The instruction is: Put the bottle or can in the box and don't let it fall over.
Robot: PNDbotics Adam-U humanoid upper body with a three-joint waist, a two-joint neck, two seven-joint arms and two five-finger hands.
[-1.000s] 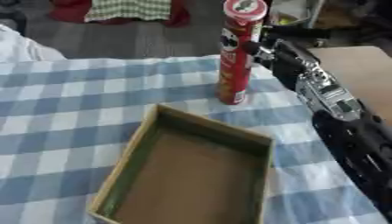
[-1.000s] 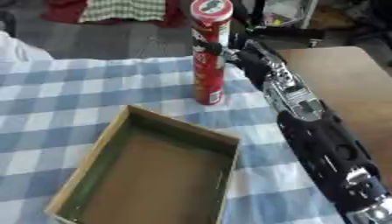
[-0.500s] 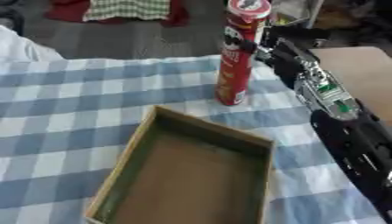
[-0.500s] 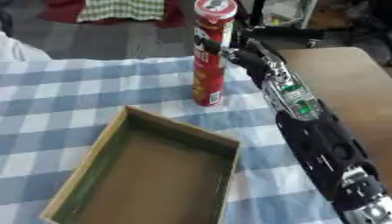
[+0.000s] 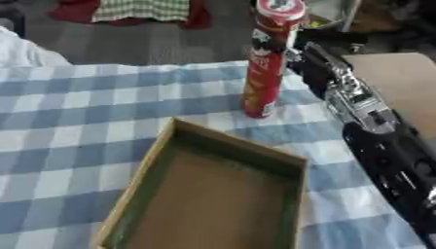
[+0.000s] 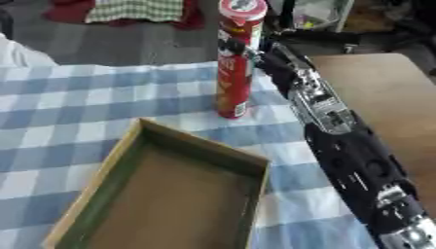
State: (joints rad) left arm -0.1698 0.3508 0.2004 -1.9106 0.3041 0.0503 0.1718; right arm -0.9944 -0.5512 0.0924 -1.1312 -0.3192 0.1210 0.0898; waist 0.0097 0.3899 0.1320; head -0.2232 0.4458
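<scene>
A tall red can point(image 5: 262, 73) with a red-and-white lid stands tipped a little to the right on the blue-and-white checked cloth point(image 5: 85, 112), just beyond the far corner of the box. The box point(image 5: 240, 147) is an open, shallow cardboard tray with green-tinted inner walls and nothing in it. My right arm runs up the right side from the lower corner. Its hand point(image 6: 277, 61) is against the can's upper right side, and dark fingers point(image 6: 227, 46) show curled across the can's front. The left hand is in neither view.
A bare brown tabletop point(image 6: 374, 87) lies to the right of the arm. Past the table's far edge is a grey floor with a checked cloth point(image 5: 140, 8) and dark clutter. Something white point(image 5: 26, 53) pokes in at the left edge.
The can's top has tipped a little to the right and the hand has shifted slightly; the box keeps its place.
</scene>
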